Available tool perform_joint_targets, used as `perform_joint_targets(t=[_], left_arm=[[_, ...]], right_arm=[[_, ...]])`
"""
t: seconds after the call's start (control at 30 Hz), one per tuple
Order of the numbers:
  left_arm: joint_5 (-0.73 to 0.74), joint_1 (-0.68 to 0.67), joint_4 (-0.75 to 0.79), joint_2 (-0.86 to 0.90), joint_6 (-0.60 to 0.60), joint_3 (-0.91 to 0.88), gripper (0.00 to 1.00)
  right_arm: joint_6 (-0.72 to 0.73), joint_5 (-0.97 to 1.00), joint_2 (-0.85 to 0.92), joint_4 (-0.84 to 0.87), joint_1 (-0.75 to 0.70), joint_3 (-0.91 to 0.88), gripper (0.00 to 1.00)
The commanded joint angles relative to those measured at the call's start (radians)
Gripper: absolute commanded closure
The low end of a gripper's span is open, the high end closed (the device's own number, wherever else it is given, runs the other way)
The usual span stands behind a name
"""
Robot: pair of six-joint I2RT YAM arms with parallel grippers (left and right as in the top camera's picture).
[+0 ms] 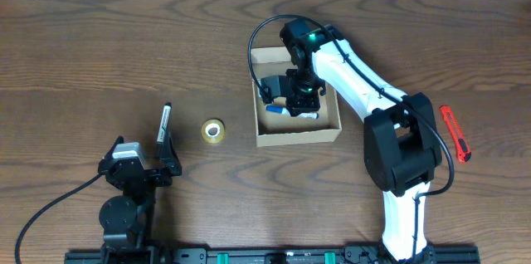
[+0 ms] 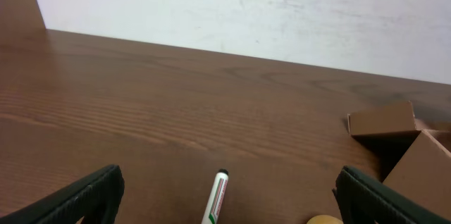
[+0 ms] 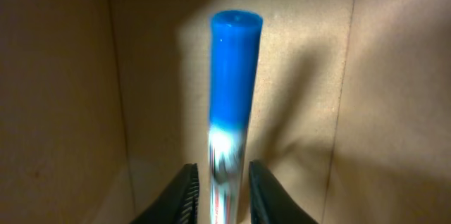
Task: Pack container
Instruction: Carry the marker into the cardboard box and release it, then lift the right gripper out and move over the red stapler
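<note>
The container is a tan cardboard box (image 1: 296,137), open, standing at the table's middle; its edge also shows in the left wrist view (image 2: 416,168). My right gripper (image 1: 300,91) reaches down inside it. In the right wrist view the gripper (image 3: 222,192) is letting go of a blue-capped marker (image 3: 236,76) that points at the box's inner wall (image 3: 56,97). My left gripper (image 1: 141,162) is open and empty at the front left, its fingers either side of a white marker (image 2: 215,199) that lies on the table ahead of it (image 1: 163,123).
A small roll of yellow tape (image 1: 213,130) lies between the white marker and the box, and shows at the bottom edge of the left wrist view (image 2: 324,219). A red utility knife (image 1: 455,133) lies right of the right arm.
</note>
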Motion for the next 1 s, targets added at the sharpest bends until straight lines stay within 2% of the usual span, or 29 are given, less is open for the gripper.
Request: perform_joint_targets(t=[0.0,0.1,0.27,0.47,0.5,0.6,0.67,0.7,0.73,0.8,0.97], left_arm=[[-0.001,-0.002,-0.003,-0.006,-0.007,-0.029,0.05],[-0.001,-0.002,-0.003,-0.006,-0.007,-0.029,0.05],[-0.001,-0.002,-0.003,-0.006,-0.007,-0.029,0.05],[-0.001,-0.002,-0.003,-0.006,-0.007,-0.029,0.05],[-0.001,-0.002,-0.003,-0.006,-0.007,-0.029,0.05],[-0.001,-0.002,-0.003,-0.006,-0.007,-0.029,0.05],[-0.001,-0.002,-0.003,-0.006,-0.007,-0.029,0.05],[-0.001,-0.002,-0.003,-0.006,-0.007,-0.029,0.05],[-0.001,-0.002,-0.003,-0.006,-0.007,-0.029,0.05],[-0.001,-0.002,-0.003,-0.006,-0.007,-0.029,0.05],[-0.001,-0.002,-0.003,-0.006,-0.007,-0.029,0.05]], right_arm=[[0.000,-0.013,0.006,-0.001,-0.002,-0.002,0.73],[0.000,-0.013,0.006,-0.002,-0.002,-0.002,0.72],[0.037,-0.001,-0.001,-0.001,-0.002,0.001,0.79],[0.213,0.017,-0.084,-0.026,-0.013,0.086,0.79],[0.249,0.017,-0.103,-0.038,-0.017,0.107,0.76],[0.434,0.017,-0.171,-0.064,-0.034,0.166,0.51],[0.553,0.018,-0.212,-0.060,-0.047,0.178,0.41],[0.570,0.018,-0.232,-0.058,-0.053,0.180,0.27],[0.576,0.019,-0.255,-0.058,-0.065,0.182,0.02],[0.605,0.033,-0.291,-0.046,-0.093,0.183,0.03],[0.930,0.106,-0.388,0.096,-0.285,0.183,0.01]])
